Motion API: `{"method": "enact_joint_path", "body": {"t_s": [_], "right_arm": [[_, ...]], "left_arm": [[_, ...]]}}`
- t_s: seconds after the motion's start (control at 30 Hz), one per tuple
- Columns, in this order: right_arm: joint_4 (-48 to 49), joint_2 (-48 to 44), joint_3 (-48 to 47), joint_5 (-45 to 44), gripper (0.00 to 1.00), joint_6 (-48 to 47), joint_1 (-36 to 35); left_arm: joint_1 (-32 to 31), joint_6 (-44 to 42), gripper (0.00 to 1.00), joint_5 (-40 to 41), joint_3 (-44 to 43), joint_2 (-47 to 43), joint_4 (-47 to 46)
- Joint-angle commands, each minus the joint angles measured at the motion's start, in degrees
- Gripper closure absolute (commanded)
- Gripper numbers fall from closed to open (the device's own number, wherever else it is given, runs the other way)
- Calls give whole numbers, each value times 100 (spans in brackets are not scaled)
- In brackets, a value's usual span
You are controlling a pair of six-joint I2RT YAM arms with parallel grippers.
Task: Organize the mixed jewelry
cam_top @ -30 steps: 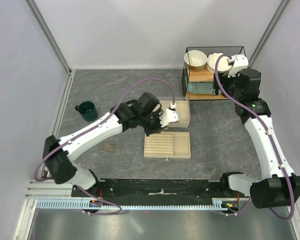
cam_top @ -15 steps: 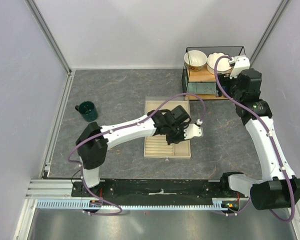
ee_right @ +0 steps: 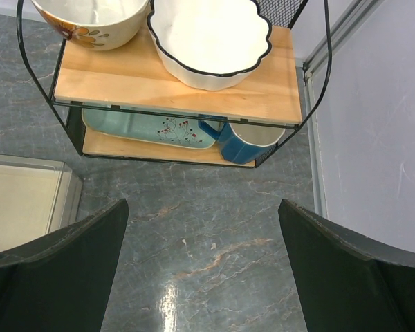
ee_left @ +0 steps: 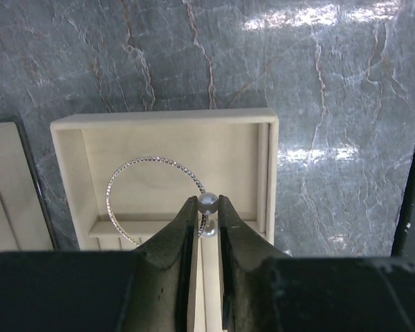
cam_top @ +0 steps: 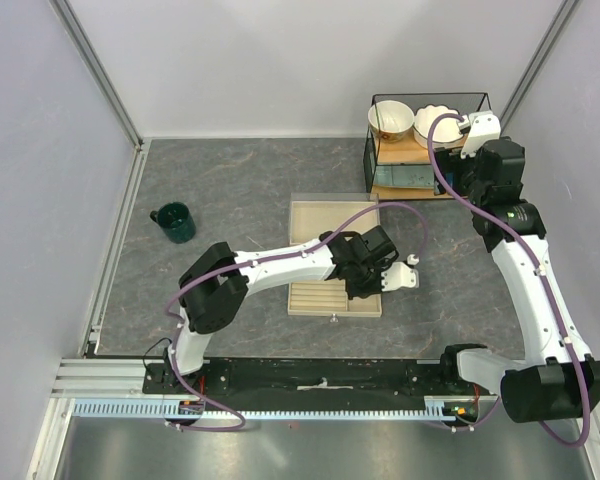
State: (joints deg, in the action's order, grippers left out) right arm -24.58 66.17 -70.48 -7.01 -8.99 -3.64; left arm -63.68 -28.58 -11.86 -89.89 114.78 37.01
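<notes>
From above, the left gripper (cam_top: 400, 279) sits at the beige box's (cam_top: 320, 210) right edge. Its wrist view shows the jaws pinching the silvery hoop (ee_left: 135, 164) at its bead, over the box. The right gripper (ee_right: 204, 207) stands spread wide before a wire shelf (ee_right: 173, 93)

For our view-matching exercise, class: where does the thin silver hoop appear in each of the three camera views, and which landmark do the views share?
Left wrist: centre, the silver hoop pinched at its bead by the left jaws, over the beige tray box.
Top external: too thin to make out.
Right wrist: not in it.
Shared landmark: the beige tray box.
</notes>
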Motion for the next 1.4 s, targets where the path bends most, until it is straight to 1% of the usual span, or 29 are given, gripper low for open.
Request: {"method": "enact_joint_path", "body": {"t_s": [0.0, 0.17, 0.53, 0.6, 0.63, 0.7, 0.73, 0.83, 0.9, 1.03, 1.13, 1.37], "right_arm": [[50, -148, -54, -99, 2, -85, -14], [58, -210, -10, -99, 2, -138, -5], [93, -245, 52, -99, 2, -164, -5], [94, -245, 52, -99, 2, -155, -5], [94, -245, 52, -99, 2, -147, -5], [94, -245, 60, -82, 2, -146, 3], [94, -254, 60, -73, 2, -146, 12], [93, -280, 87, -73, 2, -138, 12], [93, -289, 104, -73, 2, -138, 4], [93, -315, 122, -47, 2, -129, 21], [85, -315, 122, -38, 2, -111, 30], [93, -350, 174, -3, 2, -94, 30]], "left_arm": [[-31, -95, 90, 105, -319, 202, -256], [-30, -192, 89, 210, -407, 509, -256], [-30, -192, 87, 316, -161, 625, -379], [-30, -192, 84, 316, -117, 598, -388], [-30, -183, 79, 324, -108, 554, -405], [-30, -175, 74, 342, -55, 493, -432], [-30, -174, 68, 359, -38, 432, -458], [-30, -166, 56, 412, 24, 335, -476], [-30, -174, 53, 430, 94, 221, -511], [-30, -148, 43, 596, 164, -34, -634], [-22, -96, 38, 737, 173, -298, -748], [40, -16, 35, 1010, 225, -939, -801]]}}
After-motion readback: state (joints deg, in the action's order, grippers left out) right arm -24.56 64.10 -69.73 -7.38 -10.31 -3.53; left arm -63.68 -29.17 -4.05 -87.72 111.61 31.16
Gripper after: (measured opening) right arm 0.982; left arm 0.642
